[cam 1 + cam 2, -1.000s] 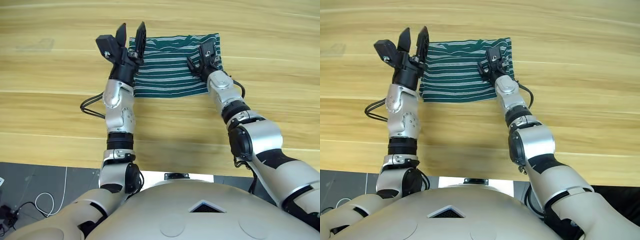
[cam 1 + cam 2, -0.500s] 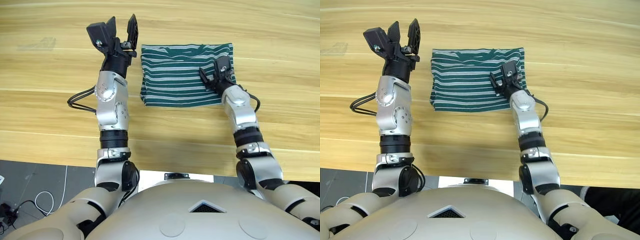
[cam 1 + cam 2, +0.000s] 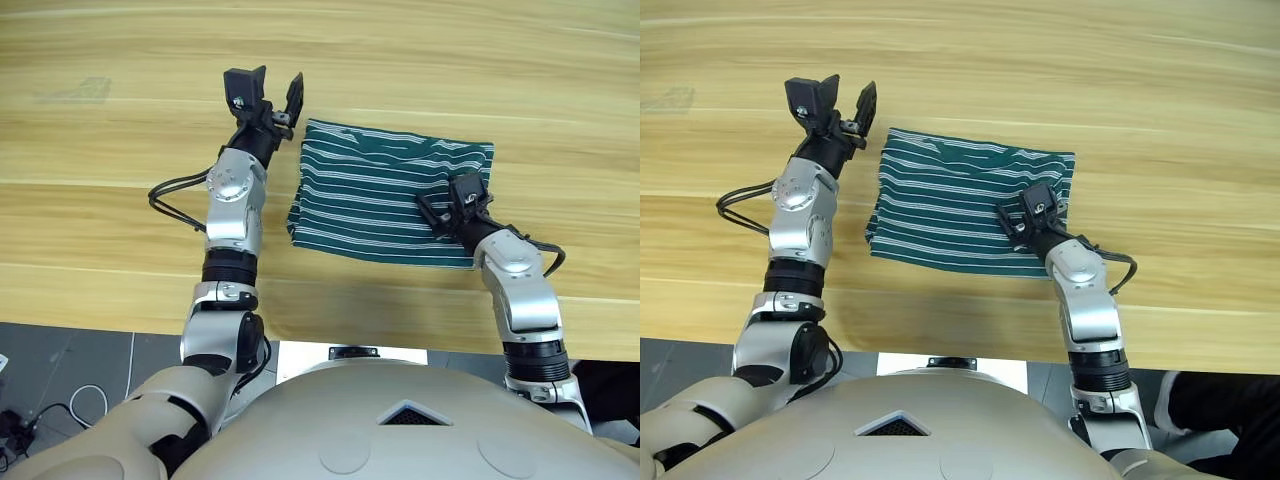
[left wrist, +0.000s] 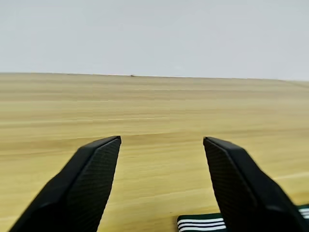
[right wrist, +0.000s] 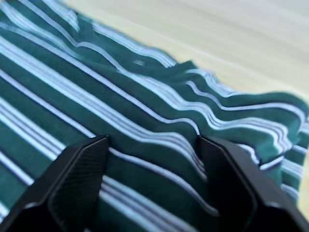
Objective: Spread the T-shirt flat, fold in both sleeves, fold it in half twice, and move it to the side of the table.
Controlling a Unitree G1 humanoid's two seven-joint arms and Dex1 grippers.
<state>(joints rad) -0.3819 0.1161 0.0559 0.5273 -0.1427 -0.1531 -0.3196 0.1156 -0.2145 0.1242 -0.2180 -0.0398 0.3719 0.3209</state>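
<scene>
Folded shirt (image 3: 385,205), last step: shifting it aside.
It lies near the table's (image 3: 90,210) front edge. The right gripper (image 3: 450,203) rests spread on its right side, the left gripper (image 3: 270,88) spread beside its far left. Next, probably, a sideways slide without rumpling.

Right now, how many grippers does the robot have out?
2. The left gripper is open above the table, beside the T-shirt's far left corner. The right gripper is open, sitting on the T-shirt near its right edge.

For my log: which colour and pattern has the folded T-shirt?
Dark green with thin white stripes; the T-shirt shows best in the right wrist view.
</scene>
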